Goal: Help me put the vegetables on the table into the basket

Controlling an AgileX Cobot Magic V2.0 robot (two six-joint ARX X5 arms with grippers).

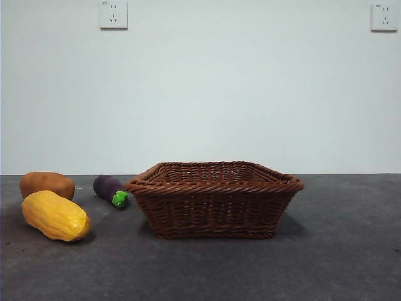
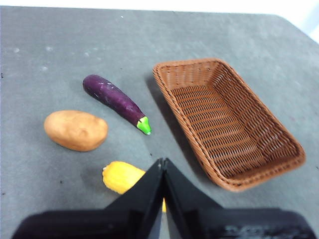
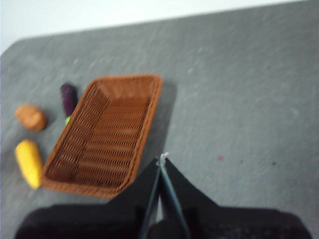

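Note:
The wicker basket [image 1: 214,199] stands empty in the middle of the table [image 1: 338,251]. Left of it lie the yellow corn cob [image 1: 55,216], the orange-brown potato [image 1: 47,184] behind it, and the purple eggplant [image 1: 109,190] with its green cap toward the front, close to the basket. In the left wrist view the corn [image 2: 122,177], potato [image 2: 76,130], eggplant [image 2: 117,102] and basket [image 2: 227,122] all show. My left gripper [image 2: 162,162] is shut and empty, high up, short of the corn. My right gripper [image 3: 162,159] is shut and empty, high up, short of the basket.
A pale wall with two sockets [image 1: 113,14] stands behind the table. Bare grey tabletop spreads right of the basket [image 3: 239,114] and in front of it. No arm shows in the front view.

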